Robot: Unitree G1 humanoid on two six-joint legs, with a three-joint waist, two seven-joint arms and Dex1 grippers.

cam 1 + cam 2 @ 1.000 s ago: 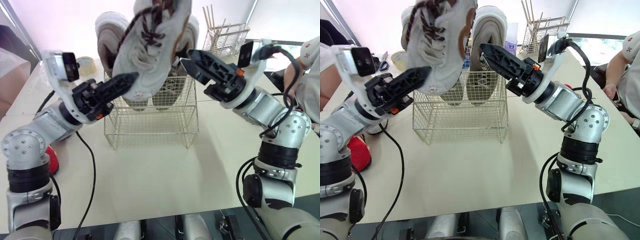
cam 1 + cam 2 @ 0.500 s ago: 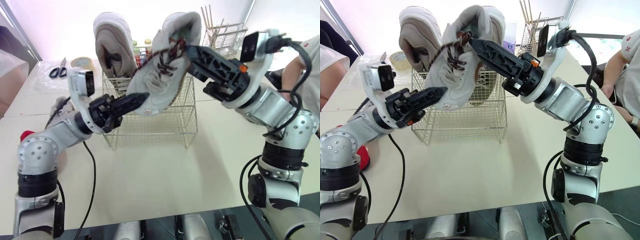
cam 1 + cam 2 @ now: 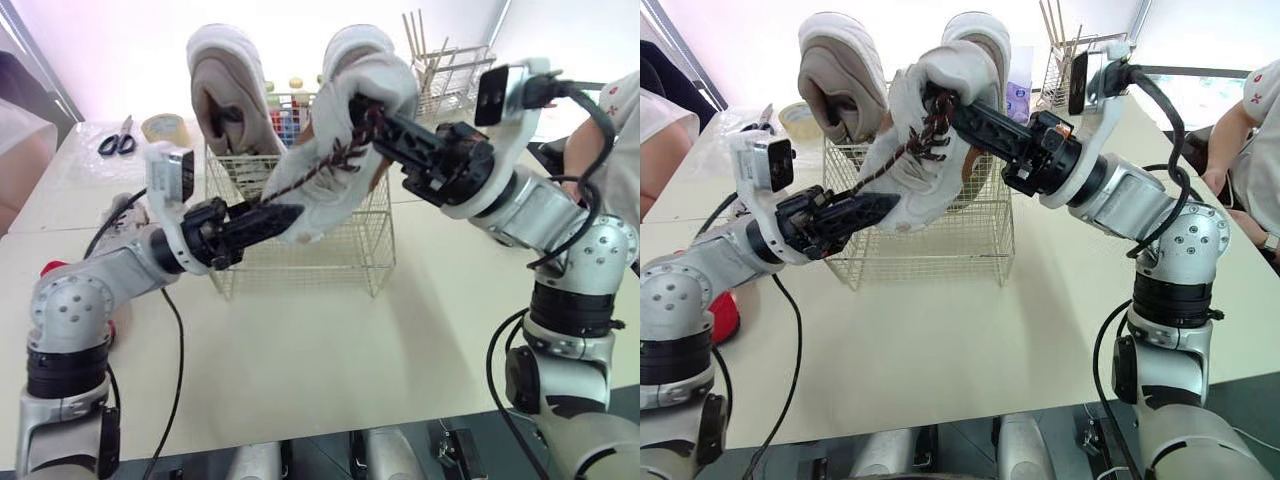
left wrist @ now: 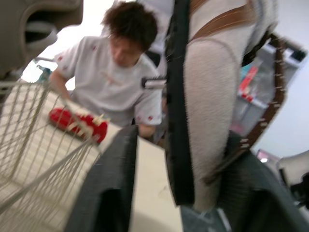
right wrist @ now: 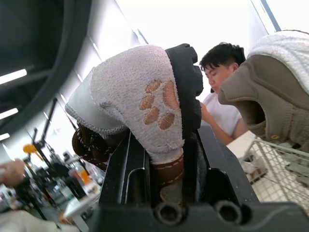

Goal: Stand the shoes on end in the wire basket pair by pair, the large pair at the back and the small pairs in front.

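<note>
A small white sneaker [image 3: 335,150] with brown laces hangs tilted over the wire basket [image 3: 300,255], heel up and toe down toward my left. My right gripper [image 3: 366,112] is shut on its heel collar, and the fingers [image 5: 126,166] press either side of the paw-print heel tab. My left gripper [image 3: 283,215] is at the toe, open, with a gap between one finger [image 4: 108,188] and the sole. Two beige sneakers stand on end at the back of the basket, one at the left [image 3: 225,90] and one at the right [image 3: 352,42], partly hidden by the held shoe.
A red shoe [image 3: 722,315] lies on the table by my left arm. Scissors [image 3: 117,142] and a tape roll [image 3: 165,125] sit at the back left, a wire rack [image 3: 455,70] with sticks at the back right. People sit at both sides [image 3: 612,120].
The sneaker has come down a little above the basket, still heel-up. My right gripper has closed on its heel, and my left gripper has opened at the toe.
</note>
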